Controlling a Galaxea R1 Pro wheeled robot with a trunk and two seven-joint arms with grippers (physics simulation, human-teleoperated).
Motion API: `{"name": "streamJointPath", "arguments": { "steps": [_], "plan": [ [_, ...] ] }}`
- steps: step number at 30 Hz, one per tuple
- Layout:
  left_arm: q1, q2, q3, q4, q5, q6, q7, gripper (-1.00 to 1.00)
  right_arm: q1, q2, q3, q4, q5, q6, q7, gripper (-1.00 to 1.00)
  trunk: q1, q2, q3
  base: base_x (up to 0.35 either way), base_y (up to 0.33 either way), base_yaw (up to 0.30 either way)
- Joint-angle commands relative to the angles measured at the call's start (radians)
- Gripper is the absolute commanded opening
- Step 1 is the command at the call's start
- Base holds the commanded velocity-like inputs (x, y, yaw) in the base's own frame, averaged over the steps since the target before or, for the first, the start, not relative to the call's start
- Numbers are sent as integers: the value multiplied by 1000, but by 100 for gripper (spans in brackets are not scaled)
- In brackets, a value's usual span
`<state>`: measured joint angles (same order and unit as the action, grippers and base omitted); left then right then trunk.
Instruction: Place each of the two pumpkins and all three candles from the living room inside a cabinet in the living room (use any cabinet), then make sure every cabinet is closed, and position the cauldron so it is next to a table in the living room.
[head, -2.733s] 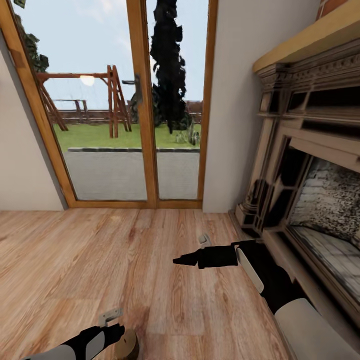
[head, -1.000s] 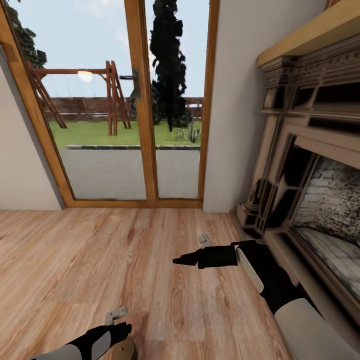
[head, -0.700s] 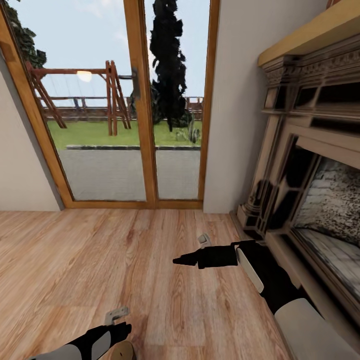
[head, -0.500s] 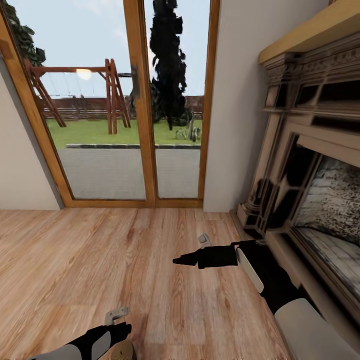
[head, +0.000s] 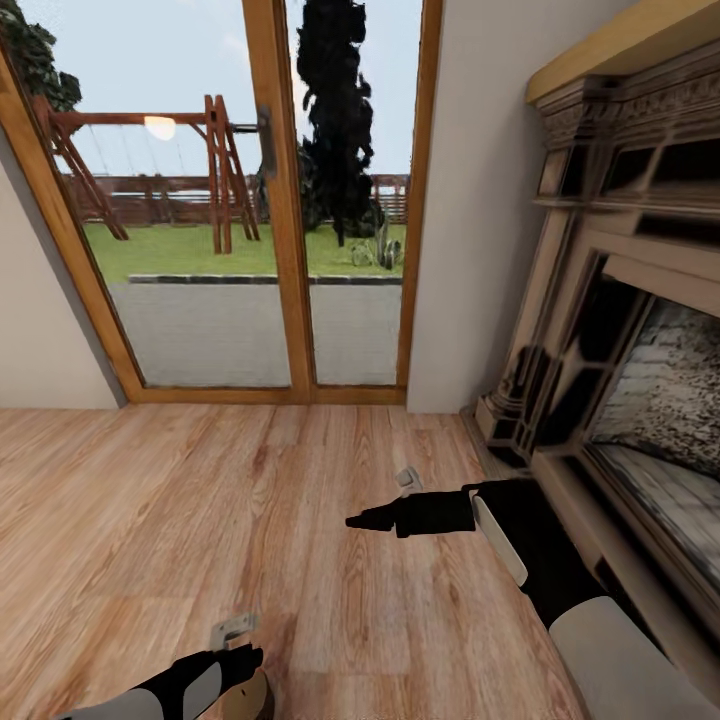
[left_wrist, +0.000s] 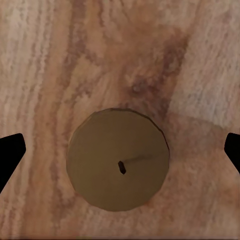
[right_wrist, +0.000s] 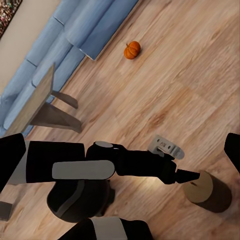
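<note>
While the left gripper (left_wrist: 120, 150) hung spread over a candle (left_wrist: 118, 160), the right gripper (right_wrist: 120, 150) stood spread too. Lowering and pinching seemed next.

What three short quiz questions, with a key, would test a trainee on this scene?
1. True or false: the left gripper is shut on the candle.
2. What lies on the floor by the sofa? A) pumpkin B) cauldron C) book
3. Fill in: in the head view, right of the glass door stands a ____.
Key: 1 false, it is open over the candle. 2 A. 3 fireplace.
</note>
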<state>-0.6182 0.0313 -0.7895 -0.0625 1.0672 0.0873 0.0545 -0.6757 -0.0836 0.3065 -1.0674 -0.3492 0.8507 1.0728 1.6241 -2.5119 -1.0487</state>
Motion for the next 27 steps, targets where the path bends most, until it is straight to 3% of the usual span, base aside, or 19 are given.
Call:
{"name": "streamJointPath", "arguments": {
  "steps": [1,9,19,27],
  "plan": [
    [0,1,-8,-3,8,5,6,100,-1,-1,2,0,-5,5,-1,100,0,-1,-5,0,0,0],
    [0,1,-8,-3,8,5,5,100,-1,-1,2,0,-5,5,-1,100,1,-1,-9,0,0,0],
    [0,1,-8,-3,8,5,6,100,-1,-1,2,0,-5,5,-1,100,5,-3,-47,0,0,0],
    [0,1,-8,-3,8,5,5,100,-1,-1,2,0,-6,5,-1,100,6,-3,-51,0,0,0]
  ]
}}
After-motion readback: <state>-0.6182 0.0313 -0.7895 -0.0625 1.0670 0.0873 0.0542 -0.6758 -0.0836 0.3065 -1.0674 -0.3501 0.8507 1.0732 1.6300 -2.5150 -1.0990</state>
